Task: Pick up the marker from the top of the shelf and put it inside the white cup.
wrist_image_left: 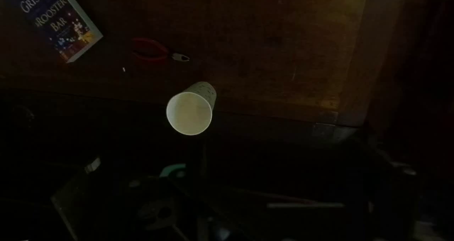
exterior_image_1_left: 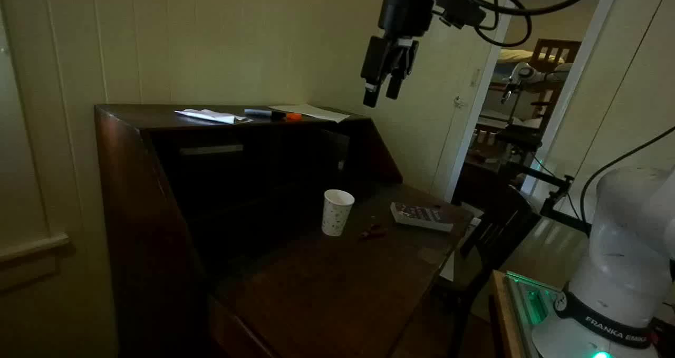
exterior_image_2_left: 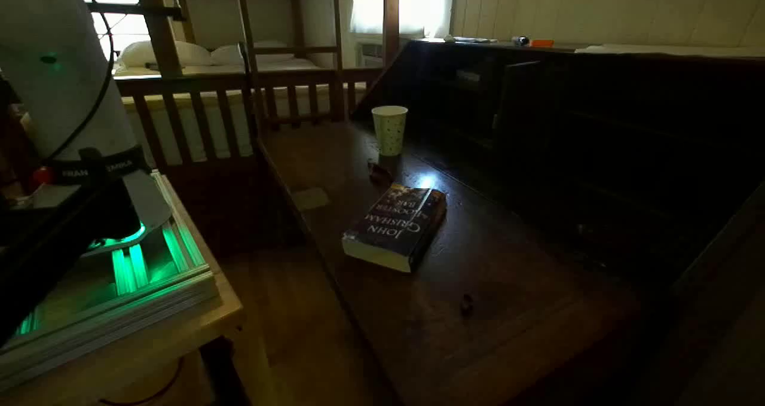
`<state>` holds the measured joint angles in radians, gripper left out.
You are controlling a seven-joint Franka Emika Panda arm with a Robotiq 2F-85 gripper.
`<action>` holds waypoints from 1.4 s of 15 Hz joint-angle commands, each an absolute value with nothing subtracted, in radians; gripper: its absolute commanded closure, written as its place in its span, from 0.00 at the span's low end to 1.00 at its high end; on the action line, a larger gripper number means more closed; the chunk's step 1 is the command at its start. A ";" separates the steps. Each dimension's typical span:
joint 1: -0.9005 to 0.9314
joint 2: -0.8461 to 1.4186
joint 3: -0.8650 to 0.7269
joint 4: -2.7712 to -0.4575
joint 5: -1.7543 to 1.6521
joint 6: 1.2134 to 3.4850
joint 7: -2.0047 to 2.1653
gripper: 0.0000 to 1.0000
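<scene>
- One white cup (exterior_image_1_left: 336,215)
- One marker (exterior_image_1_left: 263,114)
- One shelf (exterior_image_1_left: 137,200)
- One pincer (exterior_image_1_left: 382,95)
- One book (exterior_image_2_left: 394,229)
- One pair of red-handled pliers (wrist_image_left: 166,52)
- Two pale sheet-like items (exterior_image_1_left: 211,116) (exterior_image_1_left: 315,113)
- One orange piece (exterior_image_1_left: 293,116)

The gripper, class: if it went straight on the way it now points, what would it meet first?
Probably the white cup: in an exterior view the gripper points down toward it, and the wrist view shows it near mid-picture. Depth is unclear, so the line might pass beside it.

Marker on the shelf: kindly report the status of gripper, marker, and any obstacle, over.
Gripper open, empty. White cup upright, empty. Marker lying on top of shelf. White paper and flat sheet near it, might hinder grasp.
</scene>
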<state>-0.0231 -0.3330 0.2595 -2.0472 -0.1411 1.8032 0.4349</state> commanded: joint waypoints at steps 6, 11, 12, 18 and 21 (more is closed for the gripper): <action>0.006 -0.329 0.236 -2.044 -0.150 1.799 0.442 0.00; 0.006 -0.329 0.236 -2.044 -0.150 1.799 0.442 0.00; 0.006 -0.329 0.236 -2.044 -0.150 1.799 0.442 0.00; 0.002 -0.288 0.219 -2.001 -0.186 1.854 0.403 0.00; -0.009 -0.220 0.183 -1.914 -0.233 1.869 0.313 0.00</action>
<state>-0.0126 -0.3059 0.2214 -2.0186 -0.1865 1.8654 0.3858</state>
